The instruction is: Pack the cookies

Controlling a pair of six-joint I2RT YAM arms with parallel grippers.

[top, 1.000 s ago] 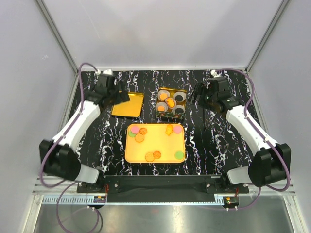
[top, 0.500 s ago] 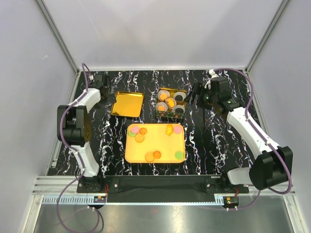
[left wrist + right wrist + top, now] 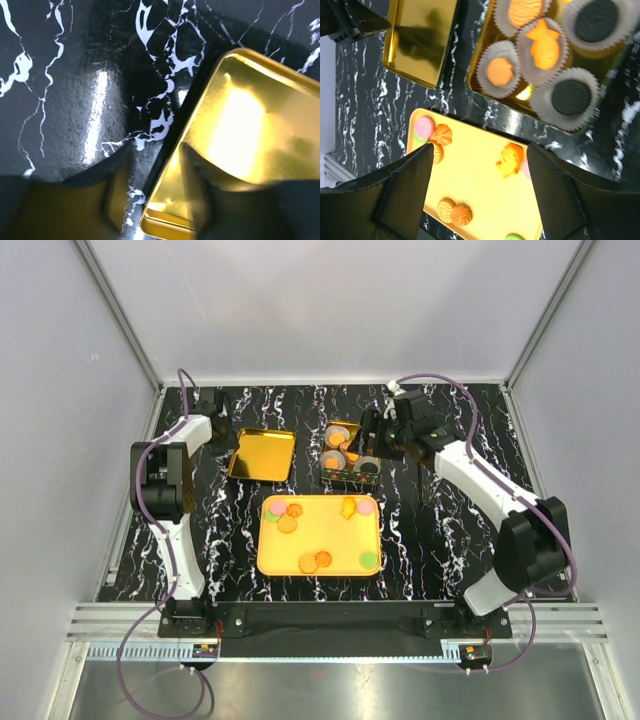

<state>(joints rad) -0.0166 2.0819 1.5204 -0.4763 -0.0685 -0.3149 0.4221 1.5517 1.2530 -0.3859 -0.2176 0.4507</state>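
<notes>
A lab robot cell: pale blank panels (image 3: pixel 340 310) in aluminium framing (image 3: pixel 119 315) stand beyond the right pincer (image 3: pixel 370 438), enclosing a black marbled surface (image 3: pixel 430 540) beneath it.

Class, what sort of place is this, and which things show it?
Likely a robot lab test cell: left arm and right arm bolted to a marbled table, plain pale walls around it, cookies staged on a yellow tray.

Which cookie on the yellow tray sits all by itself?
The green cookie by the tray's near right corner. The others lie in close pairs or a cluster; this one has bare tray all around.
</notes>
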